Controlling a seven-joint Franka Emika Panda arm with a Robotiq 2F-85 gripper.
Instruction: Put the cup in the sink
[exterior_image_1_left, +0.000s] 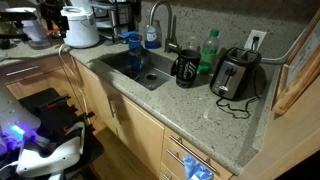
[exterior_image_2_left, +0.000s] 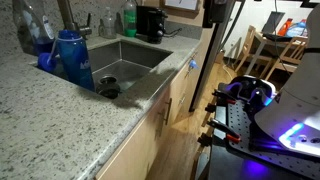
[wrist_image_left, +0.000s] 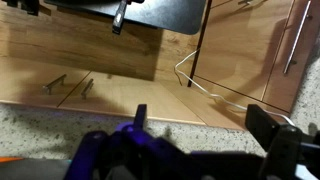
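Well away from the hand (wrist_image_left: 198, 114), at the edge of the sink (exterior_image_1_left: 150, 74), the blue cup (exterior_image_1_left: 131, 45) stands upright. In an exterior view the cup (exterior_image_2_left: 72, 57) is at the basin's near rim, close to the drain (exterior_image_2_left: 108, 80); its foot rests inside the basin, not on the worktop (exterior_image_2_left: 60, 125).

The hand is high, above the level of the worktop, and only the wrist view shows it clearly. There its two dark fingers (wrist_image_left: 140, 118) stand apart with nothing between them, so the hand is spread and holds nothing. Down below the fingers are two metal drawer handles (wrist_image_left: 55, 83), and a thin white wire (wrist_image_left: 205, 78) loops over the wood.

Farther from the hand than the cup, along the worktop past the sink, are a tap (exterior_image_1_left: 160, 18), a green bottle (exterior_image_1_left: 209, 50) and a toaster (exterior_image_1_left: 237, 73). The arm's body (exterior_image_2_left: 275, 105), lit with a blue-violet glow, sits on a black table.
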